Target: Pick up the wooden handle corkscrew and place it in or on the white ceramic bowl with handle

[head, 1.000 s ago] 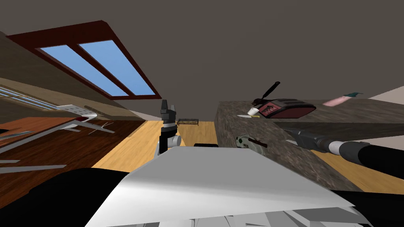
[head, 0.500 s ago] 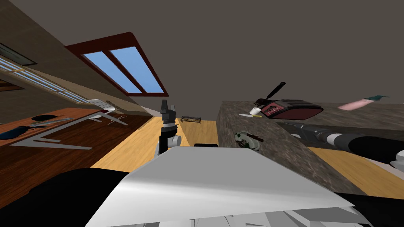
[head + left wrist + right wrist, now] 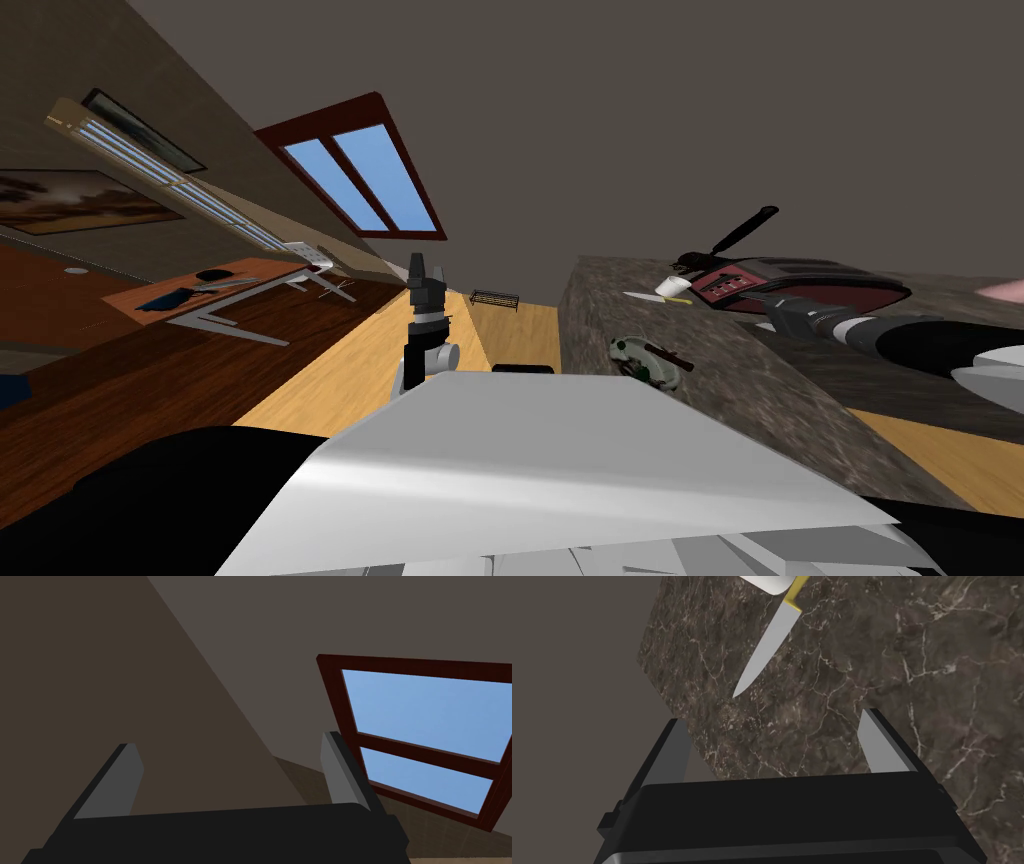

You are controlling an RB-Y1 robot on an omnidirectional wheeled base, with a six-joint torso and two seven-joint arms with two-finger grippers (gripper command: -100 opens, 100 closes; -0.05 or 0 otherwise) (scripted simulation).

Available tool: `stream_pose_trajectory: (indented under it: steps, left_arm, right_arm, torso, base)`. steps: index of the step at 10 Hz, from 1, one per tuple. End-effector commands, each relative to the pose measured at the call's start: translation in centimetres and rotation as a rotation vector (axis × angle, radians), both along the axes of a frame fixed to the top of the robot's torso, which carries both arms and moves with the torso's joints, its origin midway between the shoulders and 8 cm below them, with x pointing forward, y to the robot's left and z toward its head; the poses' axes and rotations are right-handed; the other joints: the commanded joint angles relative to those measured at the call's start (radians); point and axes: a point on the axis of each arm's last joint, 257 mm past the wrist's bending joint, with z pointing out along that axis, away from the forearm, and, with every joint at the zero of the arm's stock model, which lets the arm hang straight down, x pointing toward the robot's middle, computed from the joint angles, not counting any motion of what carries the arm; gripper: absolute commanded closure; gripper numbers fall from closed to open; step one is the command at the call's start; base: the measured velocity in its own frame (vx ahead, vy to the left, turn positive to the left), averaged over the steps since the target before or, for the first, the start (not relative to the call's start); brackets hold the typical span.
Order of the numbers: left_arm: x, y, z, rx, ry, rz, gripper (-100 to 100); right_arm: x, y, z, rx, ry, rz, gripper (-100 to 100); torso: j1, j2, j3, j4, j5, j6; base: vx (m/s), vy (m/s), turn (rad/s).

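The right gripper point(image 3: 772, 726) hangs over the dark marble counter point(image 3: 912, 676), fingers apart and empty, aimed near a yellow-handled knife point(image 3: 766, 651) and the white bowl point(image 3: 769, 582) at its handle end. Nothing is grasped yet, so pickup and placing are both left, I'd judge. The corkscrew point(image 3: 665, 353), a short dark-brown stick, lies nearer the counter's front against a greenish round thing point(image 3: 628, 350). The left gripper point(image 3: 230, 743) is raised, fingers apart.

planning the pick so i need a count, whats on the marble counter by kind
corkscrew: 1
white bowl: 1
knife: 1
dark red toaster: 1
black-handled utensil: 1
pink thing, cut off at the picture's edge: 1
greenish round thing: 1
total: 7
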Motion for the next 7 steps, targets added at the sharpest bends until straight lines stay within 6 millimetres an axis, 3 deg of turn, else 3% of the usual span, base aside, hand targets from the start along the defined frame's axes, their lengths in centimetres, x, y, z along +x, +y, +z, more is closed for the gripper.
stream_pose_trajectory:
  steps: [1, 4, 7]
  left_arm:
    - [0.0, 0.0, 0.0, 0.0, 0.0, 0.0, 0]
    - [0.0, 0.0, 0.0, 0.0, 0.0, 0.0, 0]
    - [0.0, 0.0, 0.0, 0.0, 0.0, 0.0, 0]
  right_arm:
    - [0.6, -1.9, 1.3, -0.033, -0.017, -0.04, -100]
    - [-1.3, -6.1, 2.7, -0.111, 0.03, -0.124, -100]
    - [-1.3, -6.3, 3.0, -0.117, 0.029, -0.127, -100]
  torso:
    - [0.0, 0.0, 0.0, 0.0, 0.0, 0.0]
    - [-0.007, -0.004, -0.002, -0.001, -0.002, 0.002]
    - [-0.008, -0.005, -0.003, -0.001, -0.002, 0.002]
  base:
    - [-0.08, 0.08, 0.262]
    - [-0.011, 0.012, 0.038]
    - [0.0, 0.0, 0.0]
